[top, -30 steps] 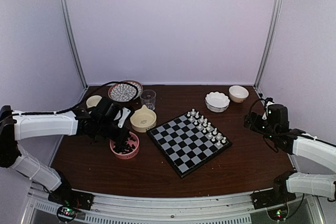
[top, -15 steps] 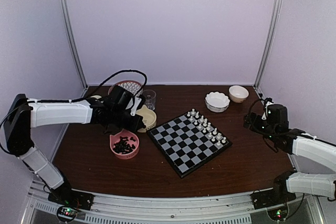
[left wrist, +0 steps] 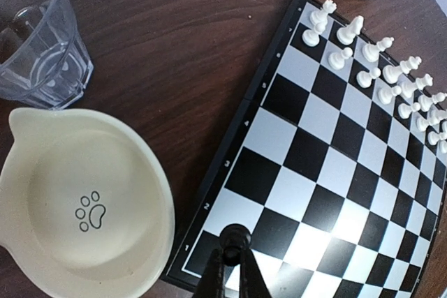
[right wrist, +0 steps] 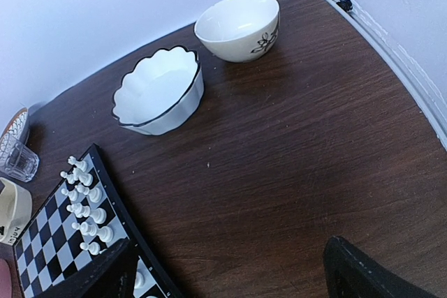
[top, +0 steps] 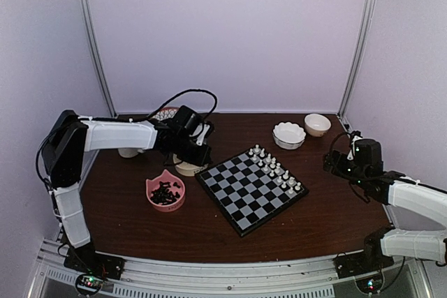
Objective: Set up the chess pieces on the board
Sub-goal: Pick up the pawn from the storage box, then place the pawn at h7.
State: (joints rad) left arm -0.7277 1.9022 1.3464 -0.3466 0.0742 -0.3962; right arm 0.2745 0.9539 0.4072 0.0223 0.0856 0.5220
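Left gripper [left wrist: 234, 252]: fingers [left wrist: 209, 280] pinched on one black chessman [left wrist: 236, 234], held upright at the tips. It sits over the near corner squares of the board [left wrist: 328, 172], by the printed edge labels. Cannot tell if the piece touches the board.

In the left wrist view:
- Cream paw-print bowl [left wrist: 84, 214] at 9 o'clock from the gripper, just beside the board's edge, nothing in it.
- Clear glass tumbler [left wrist: 42, 33] at 10–11 o'clock, just past the cream bowl.
- White chessmen [left wrist: 377, 68] at 1 o'clock, in two rows along the board's far edge.

In the top view:
- Pink bowl [top: 166, 193] at 7 o'clock from the left gripper, holding a heap of black chess pieces [top: 166, 192], apart from the board.
- The board lies turned like a diamond mid-table [top: 209, 239], with the white rows on its 1–2 o'clock side. Other squares show bare.
- Patterned plate [top: 164, 113] at 11 o'clock, mostly hidden behind the left arm.

Right gripper [right wrist: 230, 246]: fingers spread wide, holding nothing, over bare wood at 3 o'clock from the board, well apart from it.

In the right wrist view, the board corner is at 8–9 o'clock. A scalloped white bowl [right wrist: 159, 92] is at 11 o'clock, and a round cream bowl [right wrist: 239, 24] is at 12 o'clock, just beyond it. Both show no contents.
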